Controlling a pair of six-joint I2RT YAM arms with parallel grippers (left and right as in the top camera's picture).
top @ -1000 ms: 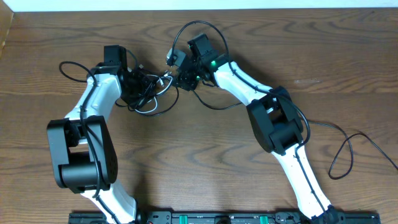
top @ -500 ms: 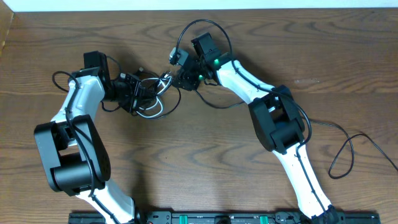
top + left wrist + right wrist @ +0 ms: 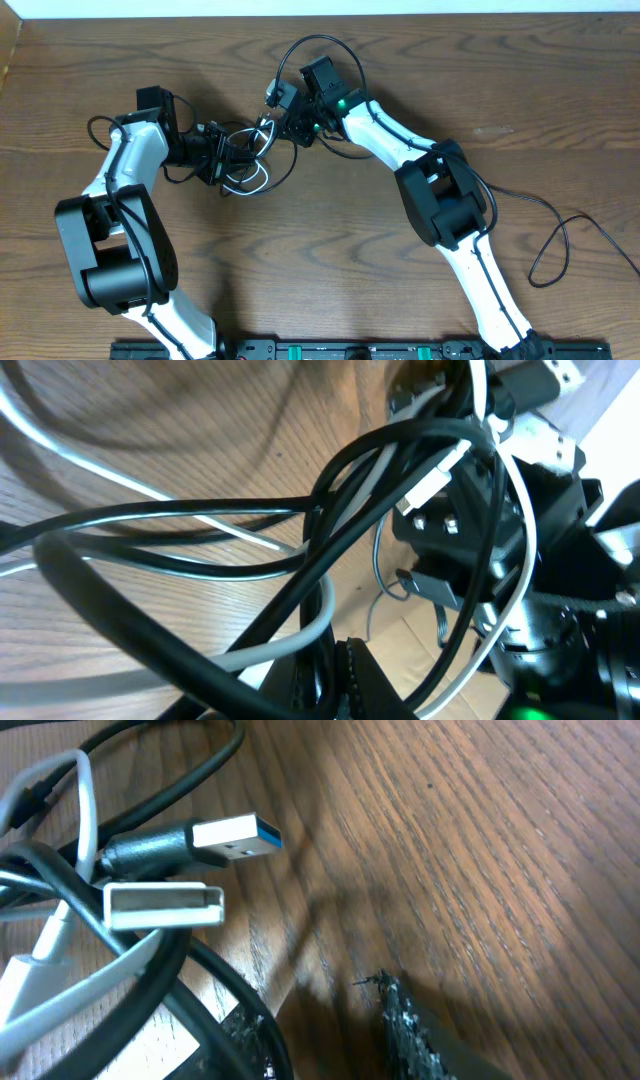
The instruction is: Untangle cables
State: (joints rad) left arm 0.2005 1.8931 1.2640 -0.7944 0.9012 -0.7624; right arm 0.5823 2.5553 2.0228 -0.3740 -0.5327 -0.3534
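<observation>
The cables [image 3: 245, 152] lie in a tangle on the wooden table between my two grippers: several black cords and a white one [image 3: 247, 182] looping toward the front. My left gripper [image 3: 214, 150] is at the tangle's left side. In the left wrist view it [image 3: 335, 675] is shut on a black cable, with black cords [image 3: 200, 520] and a grey-white cord [image 3: 270, 645] crossing ahead. My right gripper [image 3: 283, 125] is at the tangle's upper right. Its jaws [image 3: 330, 1035] stand apart over bare wood, with a black cord beside the left finger. A blue-tongued plug [image 3: 235, 832] and a silver plug [image 3: 165, 905] lie just ahead.
A thick black arm cord [image 3: 330, 45] arches over the right wrist, and another [image 3: 560, 240] trails across the table at the right. The table's back edge [image 3: 320, 14] runs along the top. The arm bases [image 3: 330, 350] stand at the front.
My left arm has raised its gripper a little and turned it. The right gripper's jaws have narrowed; it has barely shifted.
</observation>
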